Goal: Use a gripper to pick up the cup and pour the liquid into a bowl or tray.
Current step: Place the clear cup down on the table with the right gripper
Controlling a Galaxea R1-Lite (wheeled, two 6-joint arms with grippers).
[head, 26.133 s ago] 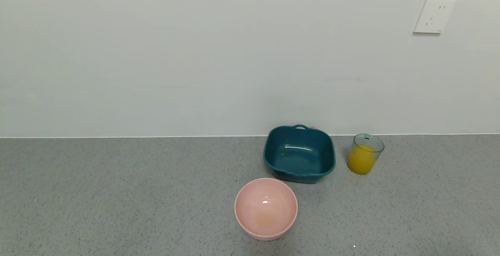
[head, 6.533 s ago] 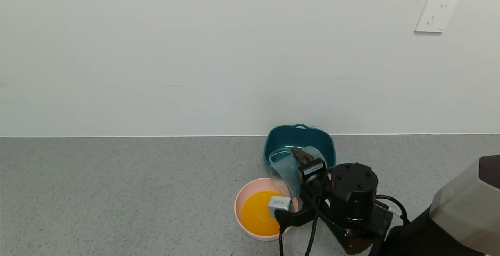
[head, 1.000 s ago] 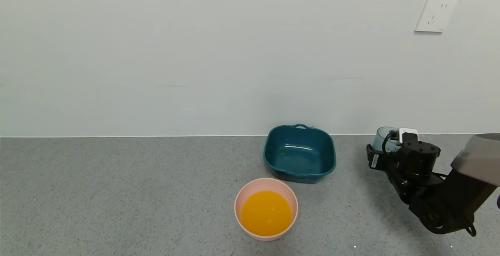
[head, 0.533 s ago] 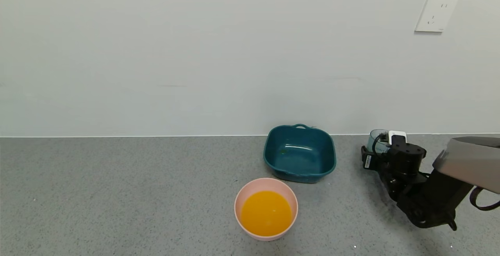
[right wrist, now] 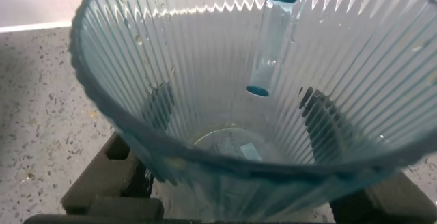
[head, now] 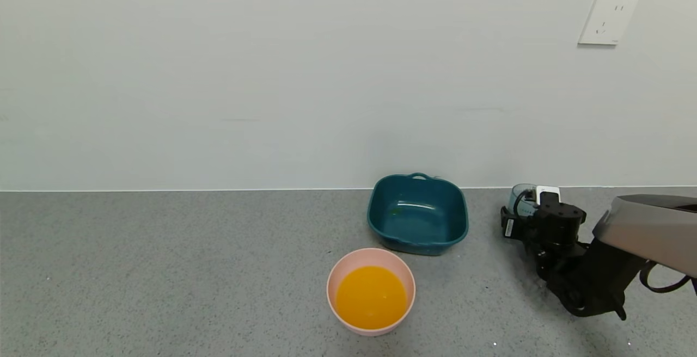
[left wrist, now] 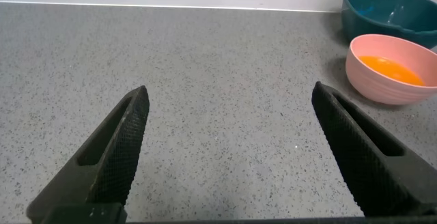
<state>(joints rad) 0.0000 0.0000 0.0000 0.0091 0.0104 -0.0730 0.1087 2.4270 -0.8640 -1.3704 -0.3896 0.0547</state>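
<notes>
The ribbed, translucent blue-grey cup stands upright and empty at the far right of the counter, close to the wall. My right gripper is shut on it and hides most of it in the head view. In the right wrist view the cup fills the frame, and the gripper shows as dark fingers through its walls. The pink bowl sits near the front centre and holds the orange liquid. My left gripper hovers open over bare counter, with the bowl and liquid off to one side.
A dark teal basin with a handle stands empty behind the pink bowl, left of the cup; it also shows as the basin in the left wrist view. The white wall runs along the back, with a socket high on the right.
My right arm has moved a long way down and across, setting the cup back near where it first stood. The bowl, liquid and basin have not moved.
</notes>
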